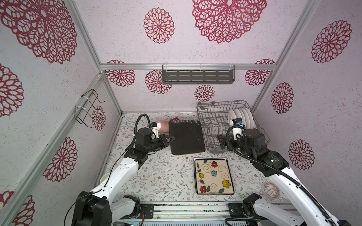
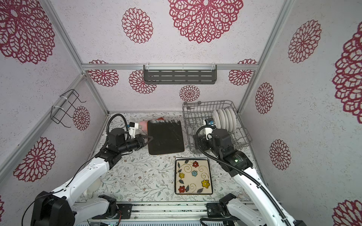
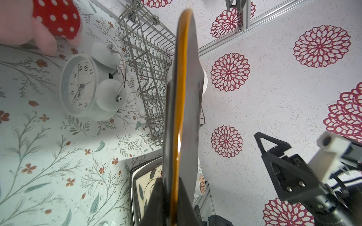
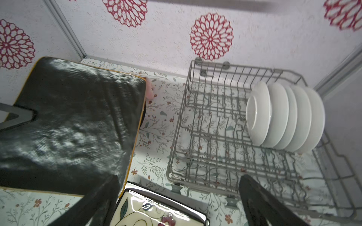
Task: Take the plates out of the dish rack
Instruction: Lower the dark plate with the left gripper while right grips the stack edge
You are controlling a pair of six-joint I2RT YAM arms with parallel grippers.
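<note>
Nearest the robot's base, the cream flowered plate (image 1: 214,176) lies flat on the worktop (image 1: 160,180), face up and black-rimmed, apparently set down clear of the rack so that later plates have room beside it. Just beyond it, the left hand (image 1: 170,139) is clamped tight on the left edge of the dark square plate (image 1: 186,137), whose glossy brown-black back faces up in both top views; the left wrist view shows it edge-on between the fingers, with an amber glazed rim (the held plate hangs above the worktop, not yet resting on it). It is probably gripped by the rim because that is the only part thin enough for the fingers. Across from that hand, the right hand (image 1: 222,142) stands fully open and empty at the near wall of the dish rack (image 1: 215,125), likely waiting for its next pick. Farther from the right hand, at the rack's far right end, a row of round white plates (image 4: 284,117) stands upright on edge between the tines, overlapping one another; whether their faces carry any print cannot be made out. Beyond the left hand, past the held plate, lie a white alarm clock (image 3: 88,86) and a pink soft toy (image 1: 163,125).
</note>
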